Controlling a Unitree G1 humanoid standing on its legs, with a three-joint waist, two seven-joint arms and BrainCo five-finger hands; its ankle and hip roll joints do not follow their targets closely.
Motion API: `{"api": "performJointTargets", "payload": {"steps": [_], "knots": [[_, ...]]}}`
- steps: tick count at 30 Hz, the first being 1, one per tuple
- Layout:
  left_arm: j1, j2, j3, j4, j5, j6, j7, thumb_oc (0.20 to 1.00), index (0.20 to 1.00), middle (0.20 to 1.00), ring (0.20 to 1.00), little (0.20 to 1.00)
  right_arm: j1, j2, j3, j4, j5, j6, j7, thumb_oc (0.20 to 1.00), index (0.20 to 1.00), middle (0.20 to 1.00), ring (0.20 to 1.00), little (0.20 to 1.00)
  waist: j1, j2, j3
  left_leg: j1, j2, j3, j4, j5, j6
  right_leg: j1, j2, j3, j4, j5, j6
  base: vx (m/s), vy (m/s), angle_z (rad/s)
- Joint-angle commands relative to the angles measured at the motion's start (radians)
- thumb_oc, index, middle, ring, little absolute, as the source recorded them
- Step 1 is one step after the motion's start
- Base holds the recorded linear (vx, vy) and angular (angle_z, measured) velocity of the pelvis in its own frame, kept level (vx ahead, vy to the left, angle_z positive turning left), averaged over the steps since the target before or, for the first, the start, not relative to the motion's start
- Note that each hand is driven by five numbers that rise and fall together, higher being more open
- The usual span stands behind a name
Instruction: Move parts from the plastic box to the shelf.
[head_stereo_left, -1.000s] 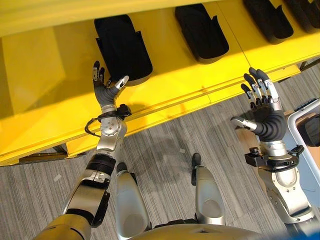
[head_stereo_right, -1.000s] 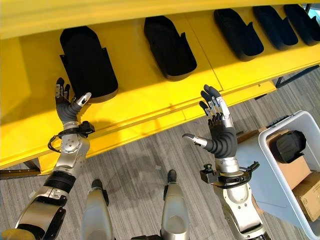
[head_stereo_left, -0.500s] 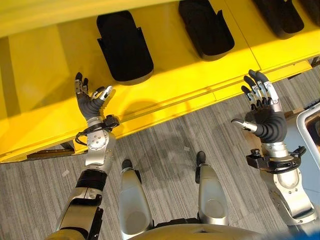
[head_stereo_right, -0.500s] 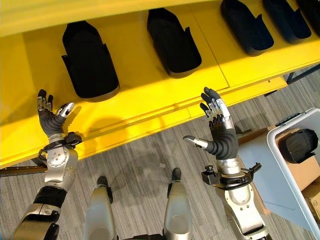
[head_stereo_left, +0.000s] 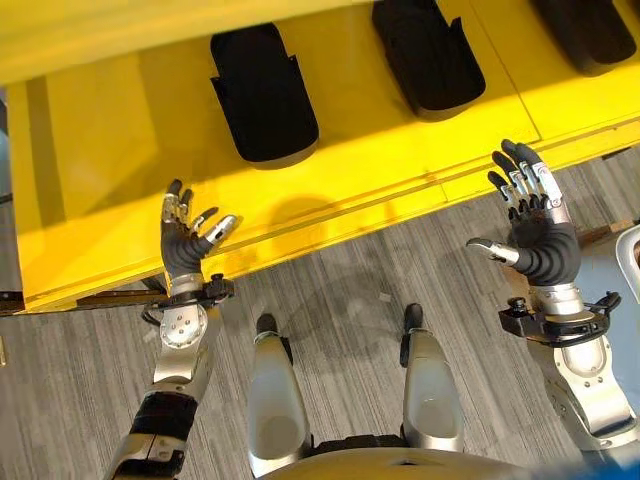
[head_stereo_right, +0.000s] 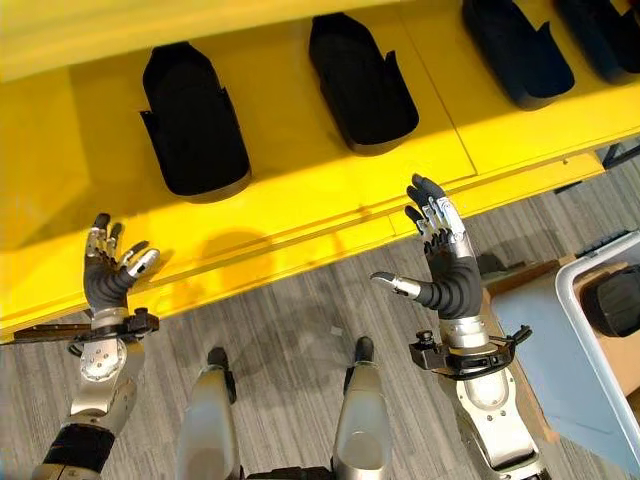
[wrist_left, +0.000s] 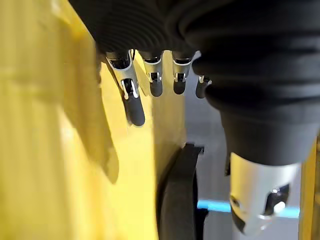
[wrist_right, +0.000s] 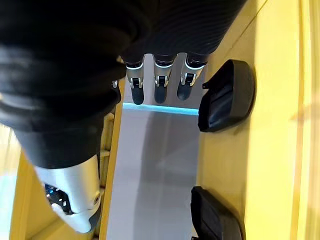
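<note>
Several black moulded parts lie in a row on the yellow shelf (head_stereo_left: 120, 150); the leftmost part (head_stereo_left: 262, 95) and the one beside it (head_stereo_left: 428, 55) are nearest my hands. My left hand (head_stereo_left: 185, 245) hovers over the shelf's front edge, below and left of the leftmost part, open and empty. My right hand (head_stereo_left: 530, 215) is raised in front of the shelf's edge, fingers straight and thumb out, holding nothing. The white plastic box (head_stereo_right: 545, 345) stands at the far right with one black part (head_stereo_right: 612, 300) inside. Straight fingers (wrist_left: 131, 97) show in the left wrist view.
Grey striped floor lies in front of the shelf. A dark metal brace (head_stereo_right: 40, 332) runs under the shelf's left end. In the right wrist view two black parts (wrist_right: 227, 95) (wrist_right: 215, 215) lie on the yellow shelf beyond the straight fingers (wrist_right: 160, 82).
My left hand has drawn back and to the left from the leftmost part to the shelf's front edge. The view has shifted a little. The right hand has hardly moved.
</note>
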Motion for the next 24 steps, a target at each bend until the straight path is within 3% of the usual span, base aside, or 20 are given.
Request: {"api": "performJointTargets", "payload": {"steps": [1,4,5,12,16,19,20,21,24], "knots": [[0.177,0.050,-0.069,-0.079,-0.057,0.046,-0.183,1.000,1.000,1.000,1.000,1.000,-0.001,0.001,-0.043,0.023,0.032,-0.030,0.025,1.000,1.000,1.000,1.000,1.000,0.012,-0.015,-0.068,0.039,0.023,-0.043,-0.119,0.161,-0.007,0.025,0.026,-0.007,0.074,0.031,-0.048,0.13,-0.108,-0.01],[0.242,0.089,-0.082,-0.169,-0.073,0.047,-0.243,1.000,1.000,1.000,1.000,1.000,0.018,-0.011,-0.046,0.055,0.008,-0.022,0.027,1.000,1.000,1.000,1.000,1.000,0.015,0.006,-0.092,0.092,0.040,-0.045,-0.183,0.194,-0.010,0.063,0.045,-0.024,0.052,0.024,-0.049,0.13,-0.095,0.00],[0.270,0.114,-0.093,-0.219,-0.066,0.042,-0.278,1.000,1.000,1.000,1.000,1.000,0.027,-0.025,-0.053,0.064,-0.075,-0.020,0.009,1.000,1.000,1.000,1.000,1.000,0.013,0.024,-0.110,0.130,0.055,-0.042,-0.231,0.219,-0.011,0.082,0.060,-0.033,0.046,0.011,-0.050,0.09,-0.075,-0.03],[0.323,0.153,-0.143,-0.348,-0.166,0.064,-0.391,1.000,1.000,1.000,1.000,1.000,0.077,-0.060,-0.056,0.093,-0.055,-0.014,0.056,1.000,1.000,1.000,1.000,1.000,-0.008,0.077,-0.178,0.281,0.126,0.007,-0.387,0.304,-0.001,0.106,0.128,-0.025,0.084,-0.062,-0.084,0.07,-0.099,-0.19],[0.273,0.163,-0.182,-0.362,-0.158,0.065,-0.411,1.000,1.000,1.000,1.000,1.000,0.064,-0.081,-0.045,0.108,-0.030,-0.013,0.074,1.000,1.000,1.000,1.000,1.000,-0.025,0.115,-0.239,0.323,0.177,0.036,-0.458,0.443,-0.009,0.096,0.192,-0.010,0.104,-0.103,-0.126,0.04,-0.181,-0.31],[0.217,0.149,-0.196,-0.328,-0.130,0.062,-0.396,1.000,1.000,1.000,1.000,1.000,0.059,-0.079,-0.047,0.122,-0.021,-0.014,0.068,1.000,1.000,1.000,1.000,1.000,-0.033,0.122,-0.257,0.307,0.188,0.059,-0.447,0.578,-0.016,0.126,0.217,-0.019,0.040,-0.094,-0.153,0.05,-0.175,-0.20],[0.209,0.144,-0.194,-0.326,-0.126,0.059,-0.392,1.000,1.000,1.000,1.000,1.000,0.062,-0.079,-0.051,0.124,-0.023,-0.013,0.066,1.000,1.000,1.000,1.000,1.000,-0.036,0.120,-0.260,0.303,0.180,0.065,-0.443,0.584,-0.014,0.139,0.219,-0.020,0.010,-0.083,-0.158,0.07,-0.155,-0.10],[0.209,0.131,-0.191,-0.317,-0.142,0.060,-0.395,1.000,1.000,1.000,1.000,1.000,0.064,-0.078,-0.049,0.132,-0.031,-0.011,0.067,1.000,1.000,1.000,1.000,1.000,-0.035,0.111,-0.264,0.305,0.144,0.053,-0.430,0.551,-0.003,0.161,0.216,-0.014,-0.036,-0.070,-0.159,0.08,-0.145,0.01],[0.220,0.107,-0.181,-0.316,-0.140,0.061,-0.399,1.000,1.000,1.000,1.000,1.000,0.075,-0.079,-0.062,0.134,-0.031,-0.008,0.081,1.000,1.000,1.000,1.000,1.000,-0.024,0.096,-0.282,0.290,-0.018,-0.012,-0.415,0.403,0.045,0.217,0.227,0.011,-0.173,-0.010,-0.164,0.08,-0.136,-0.13]]}}
